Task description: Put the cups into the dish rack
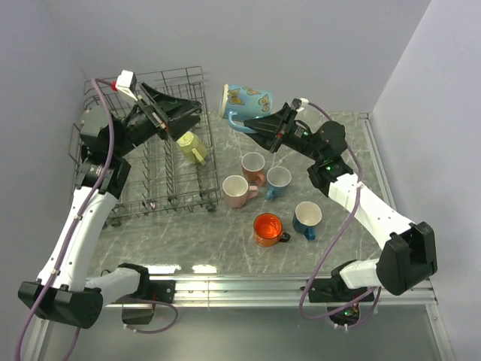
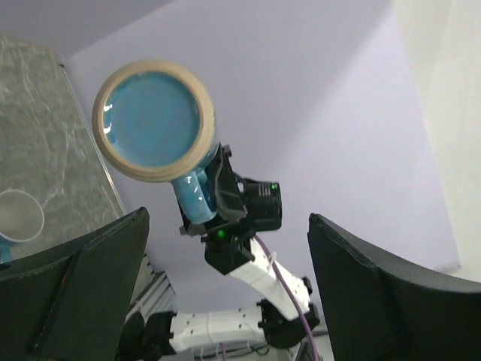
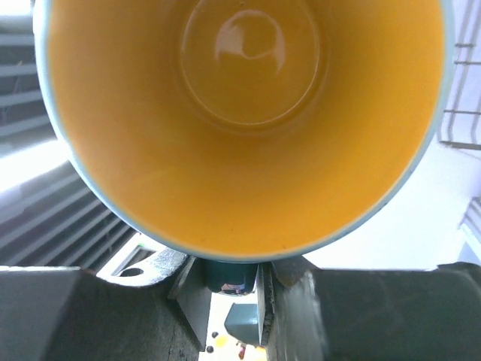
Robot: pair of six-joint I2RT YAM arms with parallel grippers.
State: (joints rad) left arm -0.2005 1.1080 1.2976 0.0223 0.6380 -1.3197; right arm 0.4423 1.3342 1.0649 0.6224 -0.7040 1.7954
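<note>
Grips teal mug (image 1: 248, 99) with right gripper (image 1: 254, 126), left gripper (image 1: 184, 116) spread empty; has yellow mug (image 1: 192, 147) in far-left dish rack (image 1: 169, 73), five cups (image 1: 236, 190) waiting.

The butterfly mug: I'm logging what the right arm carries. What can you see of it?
The butterfly mug is glossy ceramic: pale blue with butterflies outside, yellow-orange inside, blue underneath with a tan foot ring. It hangs tipped on its side, right of the dish rack, mouth toward the right gripper, which clamps its blue handle.
</note>
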